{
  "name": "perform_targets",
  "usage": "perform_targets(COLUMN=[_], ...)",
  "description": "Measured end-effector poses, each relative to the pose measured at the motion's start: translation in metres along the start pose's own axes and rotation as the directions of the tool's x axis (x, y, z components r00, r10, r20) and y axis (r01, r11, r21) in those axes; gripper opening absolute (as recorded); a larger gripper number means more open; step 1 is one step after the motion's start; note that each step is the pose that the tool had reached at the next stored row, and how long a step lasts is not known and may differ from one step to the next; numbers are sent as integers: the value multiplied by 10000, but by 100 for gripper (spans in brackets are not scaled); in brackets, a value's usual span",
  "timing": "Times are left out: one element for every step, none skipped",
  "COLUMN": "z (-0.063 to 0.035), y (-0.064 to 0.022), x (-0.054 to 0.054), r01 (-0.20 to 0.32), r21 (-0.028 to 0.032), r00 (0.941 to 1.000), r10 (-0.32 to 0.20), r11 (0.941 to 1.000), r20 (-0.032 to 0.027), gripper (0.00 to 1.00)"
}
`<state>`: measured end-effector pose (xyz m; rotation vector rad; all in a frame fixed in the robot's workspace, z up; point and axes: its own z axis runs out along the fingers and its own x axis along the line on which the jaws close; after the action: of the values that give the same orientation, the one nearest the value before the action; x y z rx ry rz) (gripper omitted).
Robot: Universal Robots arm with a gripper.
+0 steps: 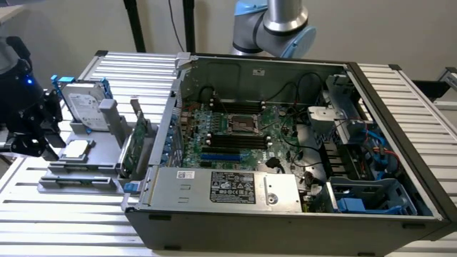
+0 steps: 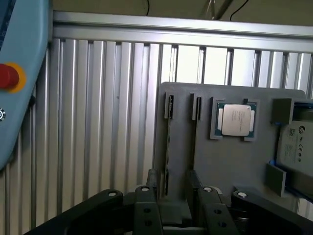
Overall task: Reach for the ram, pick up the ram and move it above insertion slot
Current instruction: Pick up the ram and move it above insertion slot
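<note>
The ram [image 2: 168,142], a long thin green circuit-board stick seen here on its narrow edge, sits in the outermost slot of a flat grey plastic holder [image 2: 234,161], at the end of the holder farthest from the hard drive. A second narrow slot runs parallel, just beside it; whether this one holds another stick I cannot tell. The black two-finger gripper [image 2: 172,182] hangs over this same end of the holder. Its fingers are spread apart, one on each side of the ram's line, and it grasps nothing. Neither finger touches the ram.

Past the two slots, a square silver processor chip with a green border [image 2: 236,119] lies flat in its own recess. Behind it, a silver hard drive in a blue frame [image 1: 84,110] stands upright at the far end of the holder. A larger green expansion card [image 1: 136,142] stands on its edge along the holder's side nearest to the open dark grey computer case [image 1: 214,235]. Inside the case lie a green motherboard [image 1: 236,128] and a silver power supply box with a black label [image 1: 228,187].

Everything rests on a table of ribbed aluminium profiles [image 1: 71,225]. Behind the case rises the silver and light blue robot arm [image 1: 282,24], in front of a plain beige wall [image 1: 371,32].
</note>
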<state>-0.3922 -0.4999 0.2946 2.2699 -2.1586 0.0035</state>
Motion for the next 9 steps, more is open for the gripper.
perform_targets(z=[18,36,55,73,91,108,128,146,164], y=[0,0,0,0,-1,-1,-1,-1,-1], x=[0,0,0,-1,-1,-1,-1,-1,-1], r01=[-6,-11,-16,-20,-22,-25,-27,-30,-34], r21=[0,-1,1,0,0,0,-1,0,0], r00=[10000,10000,10000,10000,10000,10000,10000,10000,10000], r10=[6,11,16,20,22,25,27,30,34], r11=[10000,10000,10000,10000,10000,10000,10000,10000,10000], r20=[0,-1,1,0,0,0,0,0,0], gripper=[36,36,36,36,36,36,36,36,36])
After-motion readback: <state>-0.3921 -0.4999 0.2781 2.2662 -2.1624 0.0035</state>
